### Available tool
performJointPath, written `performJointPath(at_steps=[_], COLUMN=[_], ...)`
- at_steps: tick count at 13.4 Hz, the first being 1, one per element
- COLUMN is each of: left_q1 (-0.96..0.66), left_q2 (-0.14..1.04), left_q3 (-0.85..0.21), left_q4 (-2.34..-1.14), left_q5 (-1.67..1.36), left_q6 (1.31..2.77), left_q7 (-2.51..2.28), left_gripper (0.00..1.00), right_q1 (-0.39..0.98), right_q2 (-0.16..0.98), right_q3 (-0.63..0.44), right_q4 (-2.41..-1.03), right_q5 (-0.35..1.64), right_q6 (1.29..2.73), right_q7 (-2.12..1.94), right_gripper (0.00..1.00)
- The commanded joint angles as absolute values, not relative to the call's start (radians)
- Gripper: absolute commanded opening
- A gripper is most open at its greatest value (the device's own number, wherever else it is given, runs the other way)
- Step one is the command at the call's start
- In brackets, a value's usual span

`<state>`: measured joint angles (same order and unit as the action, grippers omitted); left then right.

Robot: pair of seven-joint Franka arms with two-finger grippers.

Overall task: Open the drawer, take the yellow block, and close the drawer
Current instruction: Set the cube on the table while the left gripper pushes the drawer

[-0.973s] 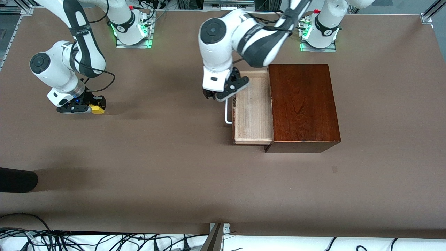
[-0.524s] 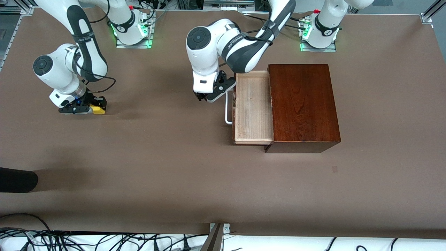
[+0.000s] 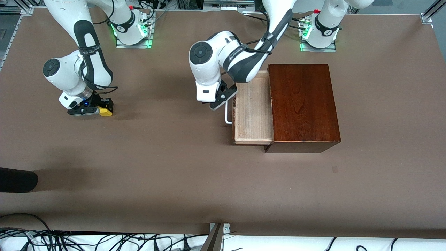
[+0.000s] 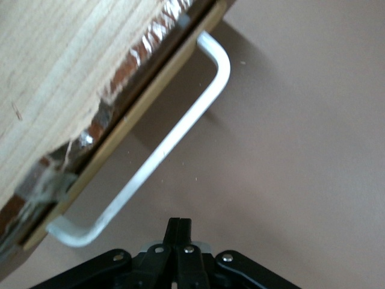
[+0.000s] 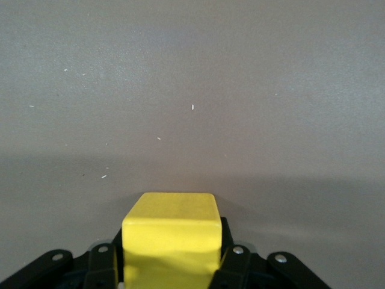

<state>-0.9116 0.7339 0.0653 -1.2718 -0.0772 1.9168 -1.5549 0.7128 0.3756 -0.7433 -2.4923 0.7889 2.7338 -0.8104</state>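
The drawer (image 3: pixel 253 111) stands pulled out of the dark mahogany box (image 3: pixel 302 106), its pale tray empty and its white handle (image 3: pixel 228 115) facing the right arm's end of the table. My left gripper (image 3: pixel 218 101) is shut and empty, beside the handle's end nearer the robots' bases. In the left wrist view the handle (image 4: pixel 180 126) lies just ahead of the closed fingertips (image 4: pixel 179 224). My right gripper (image 3: pixel 94 111) is shut on the yellow block (image 3: pixel 104 111) low over the bare table at the right arm's end. The right wrist view shows the block (image 5: pixel 170 235) between the fingers.
A dark object (image 3: pixel 17 179) pokes in at the table's edge near the right arm's end, nearer the camera. Cables (image 3: pixel 87 240) lie along the front edge of the table.
My left gripper has left the drawer tray and come down beside the handle. My right arm has carried the yellow block a little toward the drawer.
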Motion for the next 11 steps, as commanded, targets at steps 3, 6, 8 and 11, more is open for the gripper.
performJointPath(at_steps=[3,6,8,11], left_q1=[-0.881,-0.851,-0.830,-0.812], left_q2=[0.759,0.758,0.756,0.749], left_q3=[0.071,0.071,0.071,0.071], left_q4=[-1.244,-1.244,-1.244,-1.250], left_q5=[-0.104,-0.098,-0.094,-0.094], left_q6=[1.901,1.901,1.898,1.884], left_q7=[-1.537,-1.523,-1.520,-1.513], left_gripper=[0.00,0.00,0.00,0.00], right_q1=[0.719,0.727,0.733,0.756], right_q2=[0.439,0.426,0.413,0.399], right_q3=[-0.735,-0.736,-0.738,-0.787], right_q4=[-2.459,-2.453,-2.453,-2.451], right_q5=[0.827,0.818,0.810,0.749], right_q6=[2.737,2.732,2.727,2.668], right_q7=[-0.870,-0.894,-0.899,-0.899], right_gripper=[1.00,1.00,1.00,1.00])
